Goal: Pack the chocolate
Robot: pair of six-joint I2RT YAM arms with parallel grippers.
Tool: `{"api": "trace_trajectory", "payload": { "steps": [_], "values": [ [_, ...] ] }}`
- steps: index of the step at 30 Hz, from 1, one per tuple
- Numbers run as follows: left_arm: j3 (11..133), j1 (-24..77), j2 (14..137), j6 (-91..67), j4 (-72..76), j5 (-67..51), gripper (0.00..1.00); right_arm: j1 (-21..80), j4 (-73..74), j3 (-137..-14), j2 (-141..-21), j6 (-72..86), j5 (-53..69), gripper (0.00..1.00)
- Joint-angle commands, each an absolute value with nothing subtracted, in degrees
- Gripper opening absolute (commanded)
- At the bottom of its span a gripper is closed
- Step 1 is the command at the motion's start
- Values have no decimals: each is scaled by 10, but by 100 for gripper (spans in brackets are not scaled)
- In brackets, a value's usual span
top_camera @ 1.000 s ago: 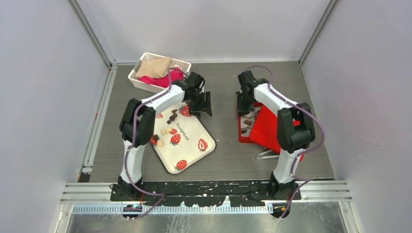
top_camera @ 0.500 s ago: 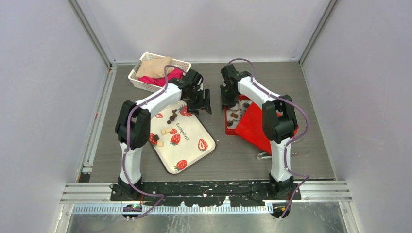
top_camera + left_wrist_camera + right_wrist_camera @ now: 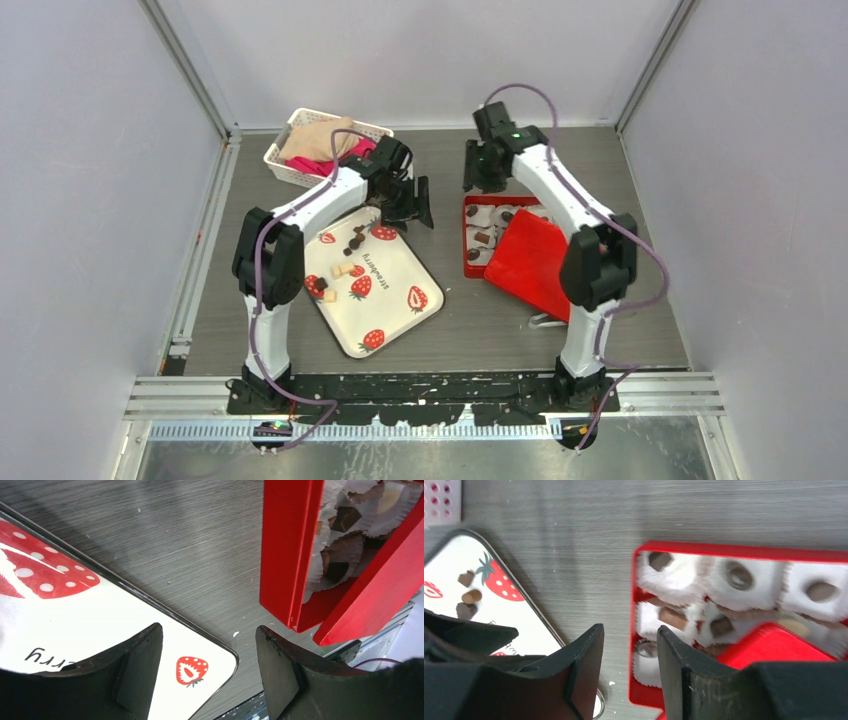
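Several dark chocolate pieces (image 3: 353, 240) lie on the strawberry-print tray (image 3: 395, 262), seen also as chocolate pieces (image 3: 466, 578) in the right wrist view. More chocolate (image 3: 672, 617) sits in white paper cups inside the red box (image 3: 466, 235). In the left wrist view the box's chocolate (image 3: 345, 517) shows behind the red box wall (image 3: 285, 555). My left gripper (image 3: 408, 203) hangs open over the tray's far corner, its jaws (image 3: 207, 665) empty. My right gripper (image 3: 483, 178) stands open and empty above the box's far left corner (image 3: 629, 665).
The red lid (image 3: 530, 262) leans over the box's right half. A white basket (image 3: 296, 176) with cloth stands at the far left. A thin metal utensil (image 3: 545, 320) lies near the right arm, in front of the lid.
The red box has slid left. My right gripper has risen from the box toward the far side and its jaws have parted. The left gripper has drifted slightly farther back.
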State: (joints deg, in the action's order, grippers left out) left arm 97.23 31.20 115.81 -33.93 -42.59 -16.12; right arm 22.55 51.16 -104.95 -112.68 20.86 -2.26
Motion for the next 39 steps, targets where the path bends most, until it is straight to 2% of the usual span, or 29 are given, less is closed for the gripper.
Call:
{"api": "trace_trajectory", "payload": {
  "steps": [1,7,10,14,25,32,39],
  "values": [
    [1026,329,1135,-307,-436,-169,69,134,492,-975,-965,265,-88,50],
    [1077,372,1157,-277,-462,-156,71,-105,479,-739,-786,331,-56,77],
    [1080,379,1170,-277,-458,-178,72,-173,509,-668,-738,352,-67,83],
    [1086,392,1182,-270,-459,-196,74,-204,503,-609,-700,377,-61,85],
    [1073,422,1143,-253,-483,-186,73,-233,503,-601,-720,386,-36,87],
    [982,453,1075,-249,-472,-220,70,-233,507,-601,-715,375,-22,87],
    [907,475,1076,-227,-470,-294,72,-234,515,-544,-679,359,12,88]
  ]
}}
